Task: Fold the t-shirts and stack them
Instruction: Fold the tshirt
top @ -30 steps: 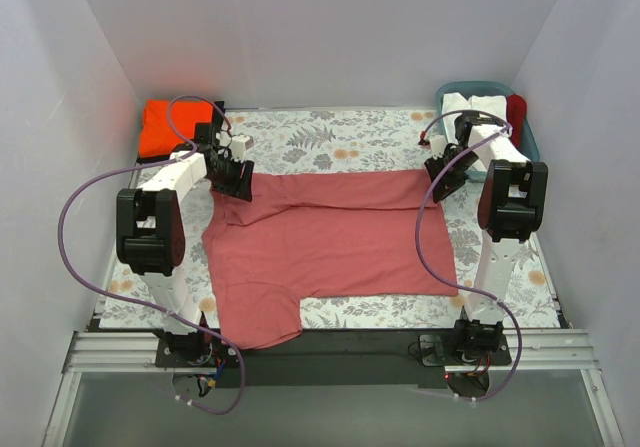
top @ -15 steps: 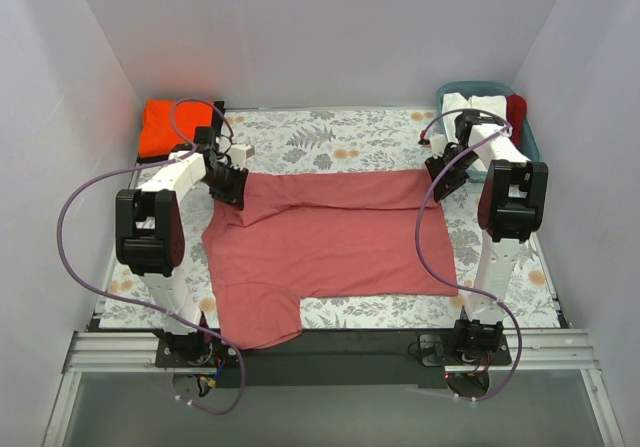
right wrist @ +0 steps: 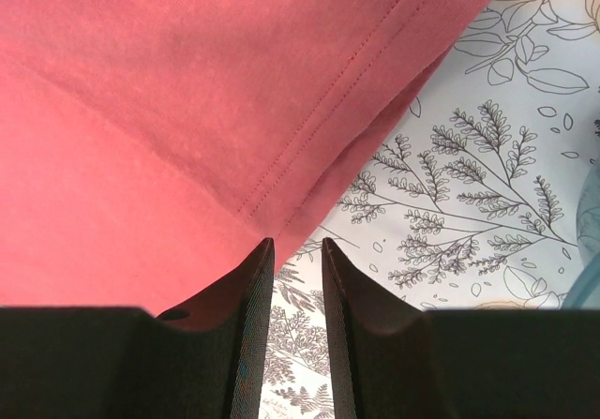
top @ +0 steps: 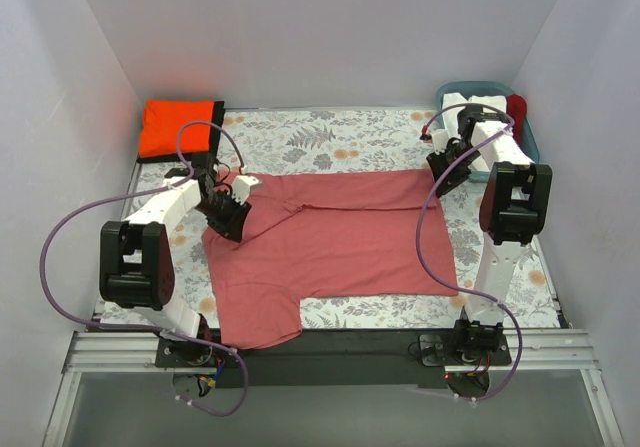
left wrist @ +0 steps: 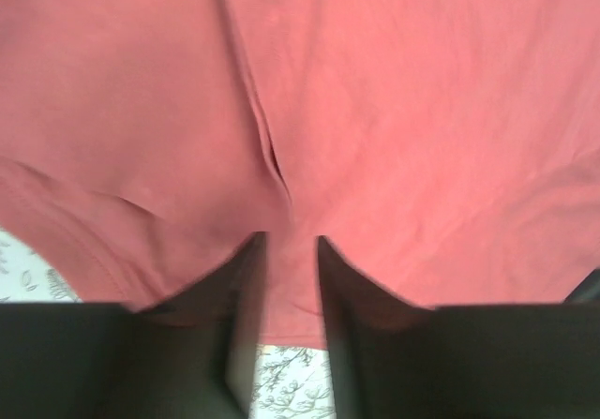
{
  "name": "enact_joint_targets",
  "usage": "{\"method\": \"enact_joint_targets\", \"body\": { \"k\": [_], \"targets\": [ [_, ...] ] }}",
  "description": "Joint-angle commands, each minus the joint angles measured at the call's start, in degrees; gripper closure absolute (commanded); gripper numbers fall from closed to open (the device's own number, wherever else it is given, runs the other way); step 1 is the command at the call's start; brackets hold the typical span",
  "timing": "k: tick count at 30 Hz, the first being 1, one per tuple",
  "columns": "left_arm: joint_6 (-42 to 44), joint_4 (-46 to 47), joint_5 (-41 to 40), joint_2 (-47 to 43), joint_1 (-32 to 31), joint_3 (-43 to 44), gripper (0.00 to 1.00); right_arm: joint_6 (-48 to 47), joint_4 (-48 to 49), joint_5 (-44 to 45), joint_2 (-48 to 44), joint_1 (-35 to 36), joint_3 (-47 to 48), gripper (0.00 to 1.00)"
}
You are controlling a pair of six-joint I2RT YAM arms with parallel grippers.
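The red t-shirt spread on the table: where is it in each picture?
Top external: red t-shirt spread across the middle.
Left wrist: red t-shirt fills nearly the whole picture.
Right wrist: red t-shirt upper left, hem showing.
Shared landmark: floral tablecloth at its edge.

Lab-style robot cell — plain white walls [top: 320, 27] box in a table [top: 330, 132] w/ floral cover. Two arms [top: 165, 202] bolted to a metal rail [top: 100, 352] at near edge — purple cables [top: 60, 237] looping loose.
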Motion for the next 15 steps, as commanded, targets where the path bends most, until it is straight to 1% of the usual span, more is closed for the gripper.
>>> {"method": "enact_joint_targets", "body": {
  "k": [1,2,5,6,7,8,9,10,11,15],
  "targets": [
    [9.13,-0.09,-1.61,-4.82,-1.39,-4.66,0.68,-0.96,-1.56,-0.47,-3.23,0.04,1.51,0.66],
    [9.22,0.78,-1.53,-5.36,-1.40,-5.01,0.62,-1.05,-1.64,-0.38,-3.23,0.04,1.60,0.66],
    [6.78,0.79,2.15,-4.32,-1.40,-1.16,0.56,-1.05,-1.82,-0.82,-3.41,0.04,1.86,0.66],
    [3.20,0.79,3.38,-3.00,-1.40,0.59,0.53,-1.05,-1.91,-0.82,-3.32,0.04,2.13,0.66],
    [0.99,0.79,4.79,-1.68,-1.40,4.96,0.49,-1.05,-2.08,-0.99,-3.41,0.04,2.22,0.66],
    [-1.21,0.70,7.67,1.81,-1.40,7.09,0.44,-0.96,-2.17,-1.08,-3.23,0.13,2.39,0.66],
    [-3.32,0.96,9.00,3.41,-1.48,9.55,0.37,-0.88,-2.35,-1.26,-3.23,0.13,2.57,0.66],
    [-8.04,1.84,9.98,4.99,-1.74,13.06,0.36,-0.79,-2.26,-1.34,-3.23,0.13,2.74,0.66],
    [-9.83,2.28,11.55,7.01,-2.01,14.92,0.36,-0.70,-2.26,-1.43,-3.23,0.13,2.74,0.66],
    [-18.09,5.62,12.27,15.97,-3.41,20.55,0.35,-0.61,-2.44,-1.61,-3.32,0.13,2.31,0.66]
  ]
}}
